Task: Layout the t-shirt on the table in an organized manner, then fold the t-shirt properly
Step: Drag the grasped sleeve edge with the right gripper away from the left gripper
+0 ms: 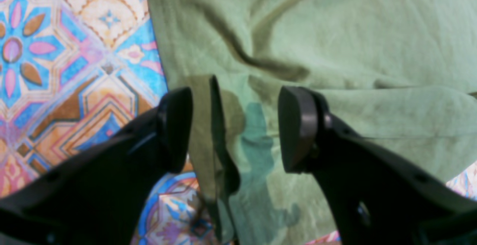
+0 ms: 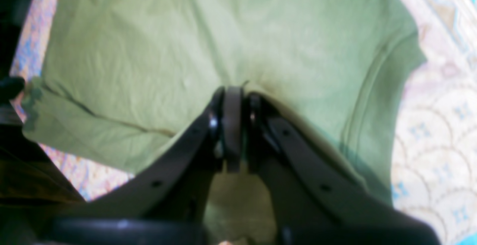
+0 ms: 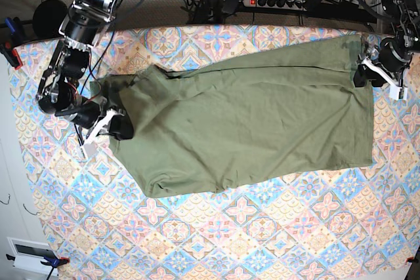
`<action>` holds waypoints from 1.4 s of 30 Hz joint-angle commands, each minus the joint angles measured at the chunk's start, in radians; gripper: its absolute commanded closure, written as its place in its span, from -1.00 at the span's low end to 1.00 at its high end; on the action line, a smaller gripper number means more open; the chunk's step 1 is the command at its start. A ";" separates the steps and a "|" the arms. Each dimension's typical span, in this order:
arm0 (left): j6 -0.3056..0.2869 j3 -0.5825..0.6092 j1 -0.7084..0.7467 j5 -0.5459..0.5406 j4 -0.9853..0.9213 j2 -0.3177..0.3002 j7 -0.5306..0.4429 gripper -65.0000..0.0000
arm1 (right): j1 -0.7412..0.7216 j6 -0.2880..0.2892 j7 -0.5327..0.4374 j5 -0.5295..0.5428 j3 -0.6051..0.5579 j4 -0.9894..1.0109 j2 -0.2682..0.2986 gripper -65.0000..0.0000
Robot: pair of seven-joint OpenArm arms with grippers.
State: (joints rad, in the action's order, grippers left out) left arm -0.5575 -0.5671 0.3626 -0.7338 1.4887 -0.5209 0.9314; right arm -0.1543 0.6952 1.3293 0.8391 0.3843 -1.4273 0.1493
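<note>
While t-shirt (image 3: pixel 249 122) lies flat | right end effector (image 3: pixel 117 126) pinches shoulder

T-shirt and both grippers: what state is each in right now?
t-shirt: spread lengthwise across the table, mostly flat, wrinkled; sleeve end bunched.
right gripper: shut on the t-shirt, pinching fabric near the sleeve end.
left gripper: open, jaws wide; a strip of the shirt's edge lies below them, not clamped.
</note>
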 commanded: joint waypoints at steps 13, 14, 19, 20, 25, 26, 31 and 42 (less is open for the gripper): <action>-0.003 -0.009 0.026 -0.014 0.025 -0.051 -0.016 -0.11 | -0.038 0.003 -0.092 -0.191 0.005 0.096 0.013 0.41; -0.003 -0.009 0.031 -0.014 0.025 -0.052 -0.016 -0.11 | -0.038 0.003 -0.093 -0.192 0.006 0.093 0.013 0.37; -0.003 -0.011 0.037 -0.111 0.019 -0.092 -0.007 -0.13 | -0.026 0.003 -0.099 -0.194 0.008 0.006 0.017 0.31; -0.003 -0.011 0.037 -0.140 0.017 -0.098 0.011 -0.13 | -0.017 0.003 -0.099 -0.195 0.008 -0.014 0.019 0.31; -0.005 -0.118 0.077 -0.217 0.028 -0.095 0.133 -0.13 | -0.004 0.003 -0.090 -0.211 0.060 -0.060 0.042 0.31; -0.005 -0.130 0.091 -0.217 0.040 -0.094 0.143 -0.13 | 0.008 0.003 -0.090 -0.215 0.069 -0.059 0.045 0.31; -0.005 -0.130 0.177 -0.217 0.083 -0.072 0.145 -0.13 | 0.074 0.003 -0.092 -0.232 0.040 -0.056 0.083 0.31; -0.005 -0.104 0.171 -0.135 0.079 0.014 0.143 -0.13 | 0.115 0.003 -0.101 -0.375 0.031 -0.051 0.086 0.30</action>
State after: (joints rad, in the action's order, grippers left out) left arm -0.5575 -0.6640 0.5320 -0.8528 1.5555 -0.4889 1.0889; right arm -0.0204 0.6952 1.2430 0.4484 0.4122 -1.4635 0.2188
